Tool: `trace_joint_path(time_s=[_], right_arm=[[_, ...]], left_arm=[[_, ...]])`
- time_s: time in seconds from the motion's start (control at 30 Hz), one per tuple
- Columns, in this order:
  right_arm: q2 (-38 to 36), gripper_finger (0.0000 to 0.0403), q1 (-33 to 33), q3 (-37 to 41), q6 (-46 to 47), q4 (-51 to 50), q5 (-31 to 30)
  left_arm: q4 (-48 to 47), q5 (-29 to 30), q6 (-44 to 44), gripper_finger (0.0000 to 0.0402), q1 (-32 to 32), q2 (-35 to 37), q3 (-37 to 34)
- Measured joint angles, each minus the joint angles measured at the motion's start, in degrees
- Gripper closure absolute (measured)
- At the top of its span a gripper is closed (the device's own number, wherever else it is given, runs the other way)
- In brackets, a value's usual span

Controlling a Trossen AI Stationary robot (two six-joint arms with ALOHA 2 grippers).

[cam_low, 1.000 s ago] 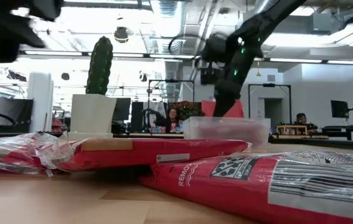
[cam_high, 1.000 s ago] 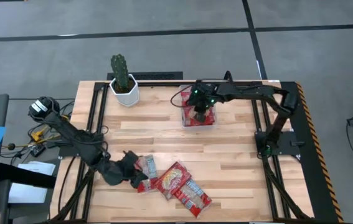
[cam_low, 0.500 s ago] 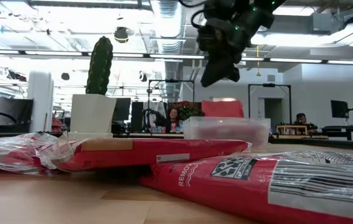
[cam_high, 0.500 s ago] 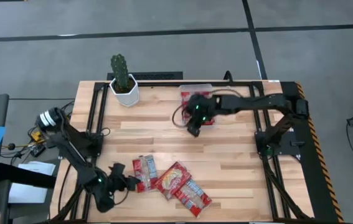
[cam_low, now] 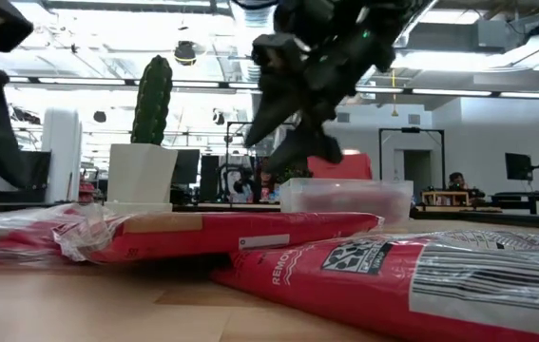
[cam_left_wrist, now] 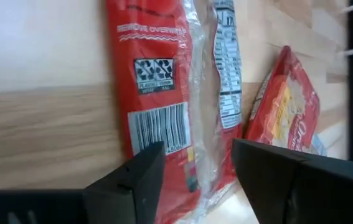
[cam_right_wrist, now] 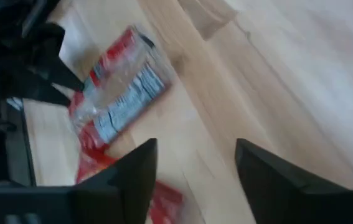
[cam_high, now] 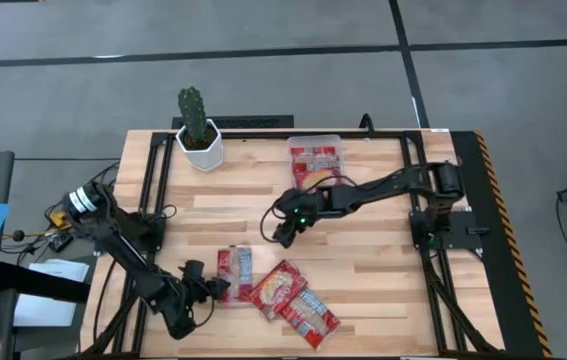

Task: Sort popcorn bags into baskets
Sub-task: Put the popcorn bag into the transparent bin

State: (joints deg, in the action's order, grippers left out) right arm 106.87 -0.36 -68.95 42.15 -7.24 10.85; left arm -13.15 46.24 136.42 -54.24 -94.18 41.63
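Three red popcorn bags lie flat on the near middle of the table: one with its label side up (cam_high: 233,271), one showing yellow popcorn (cam_high: 276,287), and one nearest the front edge (cam_high: 309,315). My left gripper (cam_high: 209,289) is open at the left end of the first bag (cam_left_wrist: 164,81), a finger on either side of its barcode end; I cannot tell whether they touch it. My right gripper (cam_high: 283,230) hangs open above the table, just beyond the bags (cam_right_wrist: 123,87). The clear basket (cam_high: 316,160) at the far middle holds more red bags.
A cactus in a white pot (cam_high: 197,135) stands at the far left. Black frame rails (cam_high: 153,180) run along both table sides. Bare wood (cam_high: 363,260) lies between the basket and the bags. In the low view, people sit in the room behind the table.
My right gripper has left the basket and travelled toward the near left, staying at about the same height over the middle of the table close to the loose bags. My left gripper has come down and now sits at the end of the leftmost bag.
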Motion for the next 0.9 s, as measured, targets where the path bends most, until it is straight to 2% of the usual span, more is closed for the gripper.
trace_joint_path(time_s=[0.13,0.27,0.43,0.57,0.7,0.83,0.9], right_arm=[[3.5,0.0128,1.1,-0.1,5.5,6.6,2.0],[6.4,0.0126,2.3,-0.1,12.2,12.2,3.3],[9.8,0.0127,4.2,-0.1,19.3,18.5,2.9],[12.4,0.0127,5.5,-0.1,23.9,22.3,2.7],[13.5,0.0127,6.6,-0.8,25.8,22.7,2.1],[13.5,0.0127,7.9,-1.0,27.2,22.9,-1.9],[13.5,0.0127,8.3,-1.0,28.4,22.9,-2.4]], left_arm=[[-3.7,-5.5,-5.1,0.0216,-0.2,6.6,0.0],[-11.6,-6.3,-8.7,0.0216,-0.1,12.8,0.0],[-20.4,-3.9,-4.0,0.0217,-1.1,14.2,-0.6],[-10.9,-3.6,-4.6,0.0217,-1.9,12.4,-4.9],[-3.5,-6.9,-5.3,0.0217,-2.1,8.8,-8.1],[-2.4,-4.0,-4.0,0.0217,-1.7,5.5,-8.1],[1.3,-1.9,-4.0,0.0217,-0.7,3.3,-8.1]])
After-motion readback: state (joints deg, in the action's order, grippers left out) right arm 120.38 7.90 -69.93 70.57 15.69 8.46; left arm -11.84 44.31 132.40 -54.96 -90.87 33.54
